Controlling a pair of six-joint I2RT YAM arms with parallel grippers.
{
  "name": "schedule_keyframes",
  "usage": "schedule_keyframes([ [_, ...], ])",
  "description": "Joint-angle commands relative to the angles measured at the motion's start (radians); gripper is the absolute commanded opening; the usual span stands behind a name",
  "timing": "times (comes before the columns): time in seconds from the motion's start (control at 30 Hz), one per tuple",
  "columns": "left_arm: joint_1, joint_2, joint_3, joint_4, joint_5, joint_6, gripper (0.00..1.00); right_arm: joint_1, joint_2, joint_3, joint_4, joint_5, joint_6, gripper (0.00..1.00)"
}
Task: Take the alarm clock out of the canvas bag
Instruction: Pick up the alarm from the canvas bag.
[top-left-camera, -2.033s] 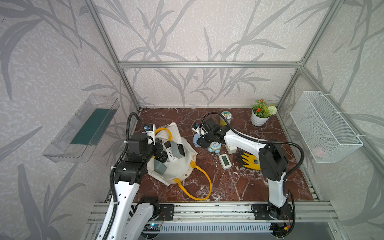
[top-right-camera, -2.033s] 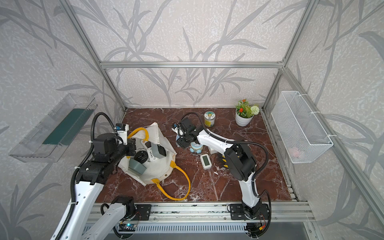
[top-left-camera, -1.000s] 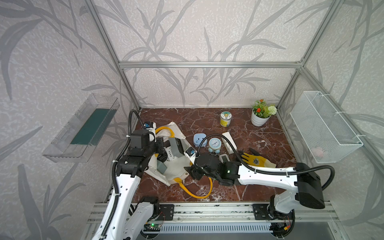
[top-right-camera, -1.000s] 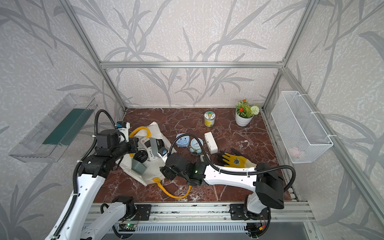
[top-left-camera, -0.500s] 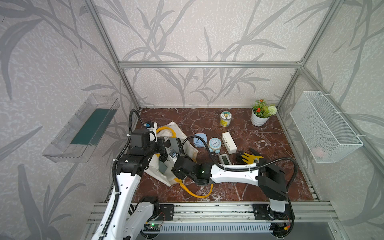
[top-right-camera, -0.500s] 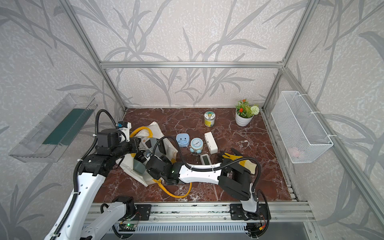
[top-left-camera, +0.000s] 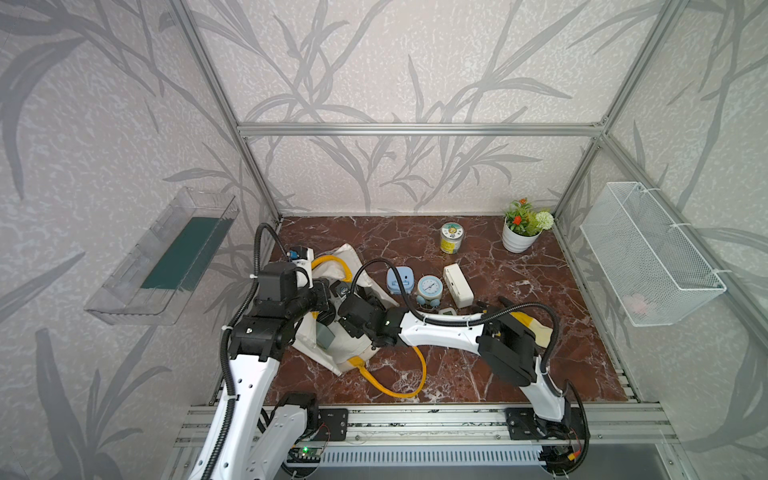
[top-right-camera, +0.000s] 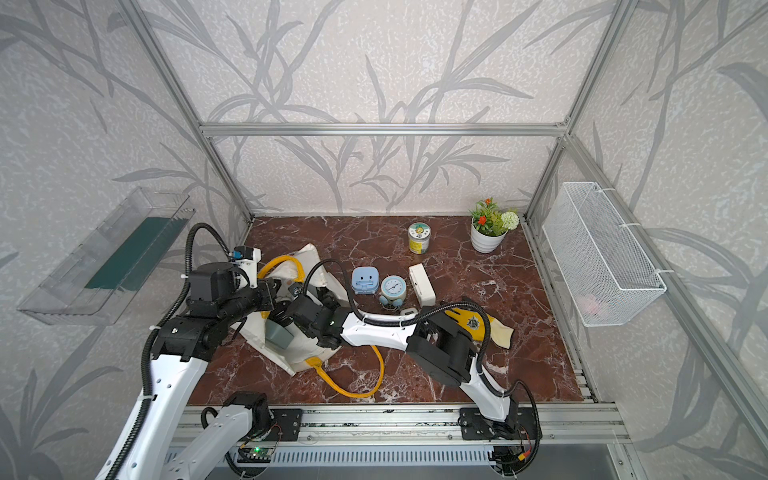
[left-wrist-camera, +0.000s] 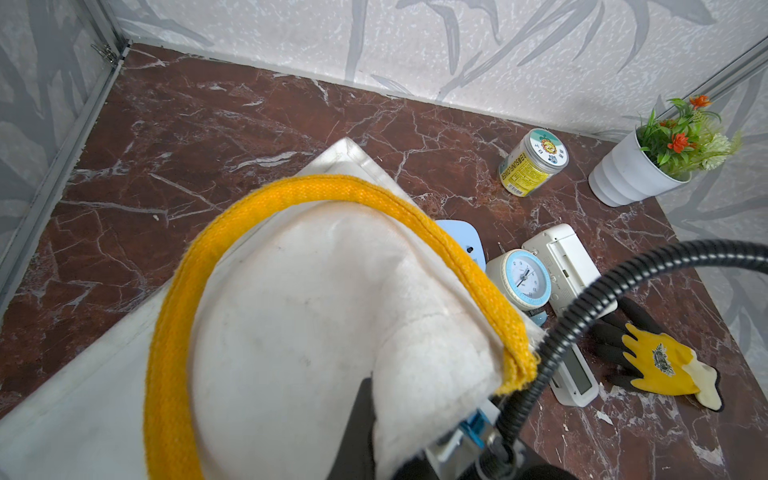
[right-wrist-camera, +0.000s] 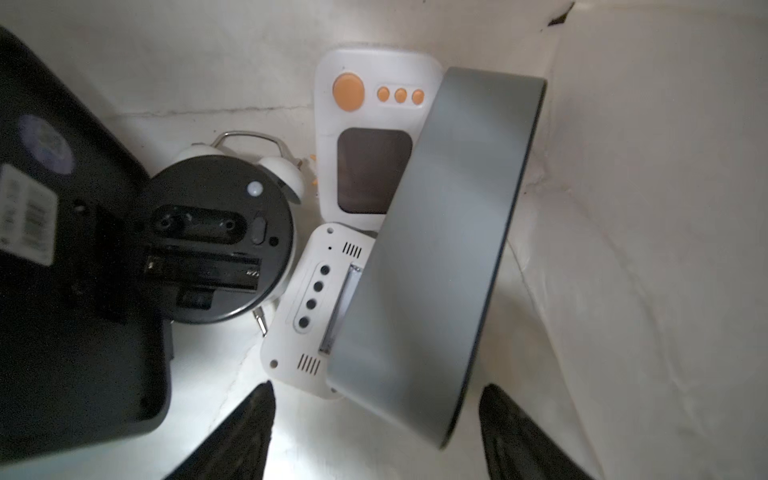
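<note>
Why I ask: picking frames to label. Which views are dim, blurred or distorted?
Right wrist view: dim inside the canvas bag, one bright patch by the fingers, which are blurred, as is the black casing. Left wrist view: bright, sharp, slight wide-angle bending at the edges. Both top views: evenly lit, sharp.

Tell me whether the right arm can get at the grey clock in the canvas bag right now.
Probably yes: the right end effector is open inside the canvas bag, and the grey clock lies uncovered just ahead of it.
</note>
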Motion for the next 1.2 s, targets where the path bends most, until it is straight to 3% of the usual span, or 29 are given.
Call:
schedule_keyframes([
  [0.0, 0.005, -0.024, -0.007, 0.003, 0.037, 0.002, 0.00, -0.008, 0.030, 0.056, -0.040, 0.032, -0.017, 0.79],
  [0.33, 0.004, -0.033, -0.030, 0.021, 0.062, -0.006, 0.00, -0.057, 0.100, 0.147, -0.073, 0.008, -0.019, 0.75],
  [0.73, 0.004, -0.032, -0.036, 0.010, -0.006, 0.003, 0.00, -0.077, 0.132, 0.199, -0.087, -0.062, -0.075, 0.46],
  [0.9, 0.004, -0.036, -0.044, -0.008, -0.082, -0.011, 0.00, -0.078, 0.090, 0.146, -0.030, -0.121, -0.119, 0.33],
  [1.17, 0.006, -0.008, -0.019, -0.049, -0.134, 0.005, 0.00, -0.079, -0.016, 0.003, 0.066, -0.191, -0.152, 0.22],
])
